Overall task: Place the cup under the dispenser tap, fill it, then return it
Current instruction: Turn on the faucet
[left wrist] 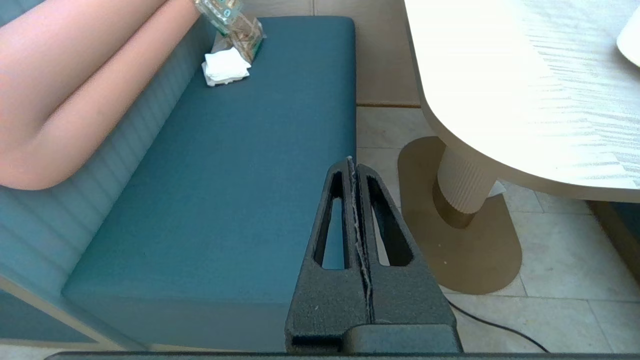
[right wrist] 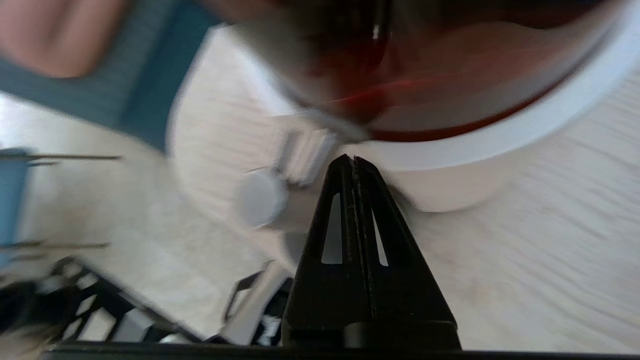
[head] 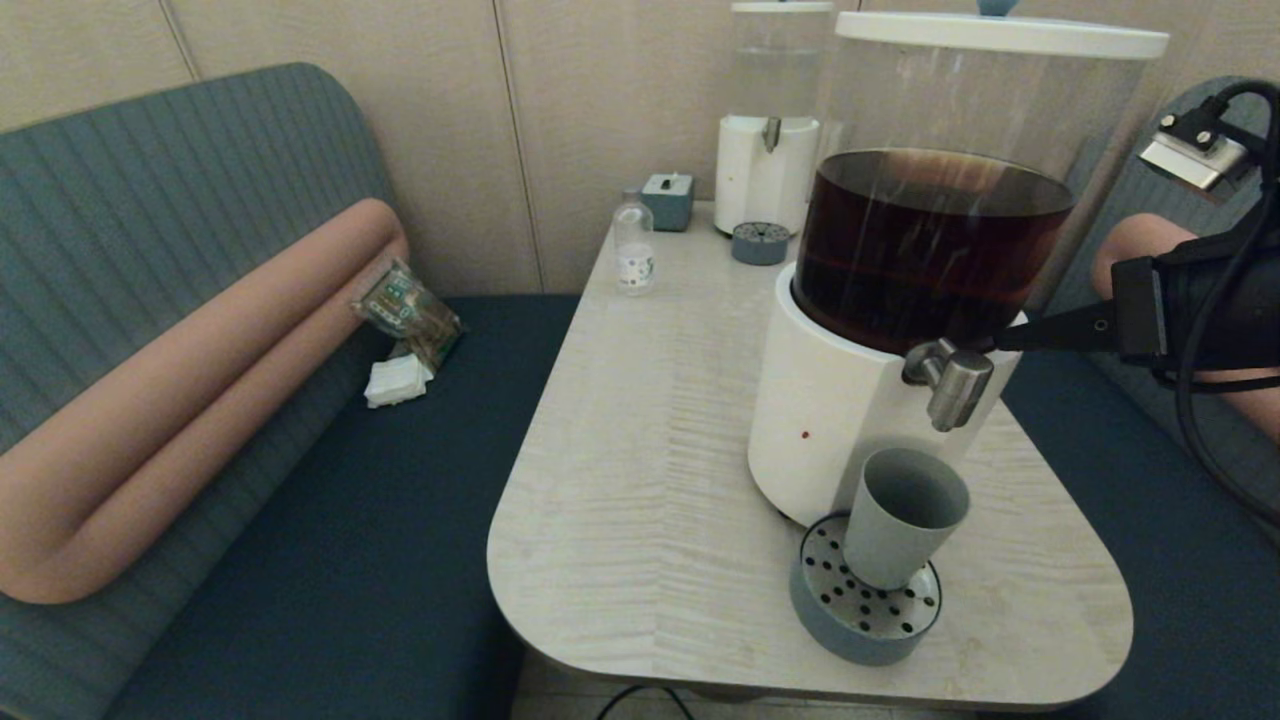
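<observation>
1. Cup (head: 903, 518): stands on the round grey perforated drip tray (head: 850, 622) at the foot of the large dispenser (head: 930, 250), on the near part of the table (head: 640, 480). Its long axis is upright and its open mouth faces up.
2. Dispenser tap (head: 950, 378): a short steel spigot projecting from the white base toward the near table edge, outlet pointing down, directly above the cup mouth and clear of it.
3. Right gripper (head: 1000, 342): reaches in slanting down from the right, fingers pressed together with nothing between them, the tip at the rear of the tap. Actual contact with the tap cannot be confirmed.
4. Left gripper (left wrist: 356, 175): fingers pressed together, holding nothing, hanging over the edge of the blue bench seat (left wrist: 225, 175) beside the table pedestal (left wrist: 460, 185).
5. Hidden or unclear: the cup interior is partly visible and no liquid can be made out in it. The cup base hides part of the tray. The right wrist view is heavily blurred; only the dark liquid, the white base rim and the tap outline are recognisable.
</observation>
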You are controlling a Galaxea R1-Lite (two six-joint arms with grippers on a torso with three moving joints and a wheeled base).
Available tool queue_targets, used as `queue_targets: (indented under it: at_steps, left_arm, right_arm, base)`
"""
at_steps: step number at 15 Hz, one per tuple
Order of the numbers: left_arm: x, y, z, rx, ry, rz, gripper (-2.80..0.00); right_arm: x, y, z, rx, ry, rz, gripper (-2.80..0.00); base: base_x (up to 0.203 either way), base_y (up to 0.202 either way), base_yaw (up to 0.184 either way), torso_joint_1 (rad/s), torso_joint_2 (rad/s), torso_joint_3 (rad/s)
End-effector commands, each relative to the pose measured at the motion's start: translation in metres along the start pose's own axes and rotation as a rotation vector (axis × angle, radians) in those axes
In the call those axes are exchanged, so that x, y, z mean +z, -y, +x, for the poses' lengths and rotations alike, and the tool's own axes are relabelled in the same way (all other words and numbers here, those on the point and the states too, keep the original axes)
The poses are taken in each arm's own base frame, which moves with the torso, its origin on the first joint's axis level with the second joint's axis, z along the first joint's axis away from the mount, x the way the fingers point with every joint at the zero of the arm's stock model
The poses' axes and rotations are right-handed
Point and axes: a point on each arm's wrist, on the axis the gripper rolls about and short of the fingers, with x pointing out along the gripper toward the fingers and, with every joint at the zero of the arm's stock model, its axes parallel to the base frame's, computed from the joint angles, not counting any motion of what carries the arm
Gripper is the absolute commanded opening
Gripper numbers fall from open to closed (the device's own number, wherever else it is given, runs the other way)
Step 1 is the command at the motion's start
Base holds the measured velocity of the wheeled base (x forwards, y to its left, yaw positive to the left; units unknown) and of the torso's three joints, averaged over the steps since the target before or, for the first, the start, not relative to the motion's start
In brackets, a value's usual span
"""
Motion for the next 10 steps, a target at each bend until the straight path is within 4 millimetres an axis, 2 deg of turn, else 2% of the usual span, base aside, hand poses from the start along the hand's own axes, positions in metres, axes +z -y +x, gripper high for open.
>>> queue_targets:
  at_steps: [1,10]
  left_arm:
    - [0.0,0.0,0.0,0.0,-0.003,-0.001,-2.8]
    - [0.0,0.0,0.0,0.0,-0.003,0.0,-2.8]
  right_arm:
    - [0.0,0.002,0.01,-0.022,-0.022,0.002,-2.8]
    - [0.002,-0.005,0.021,0.018,-0.018,-0.021,-2.8]
  base:
    - [0.0,0.0,0.0,0.0,0.0,0.0]
    - [0.0,0.0,0.0,0.0,0.0,0.0]
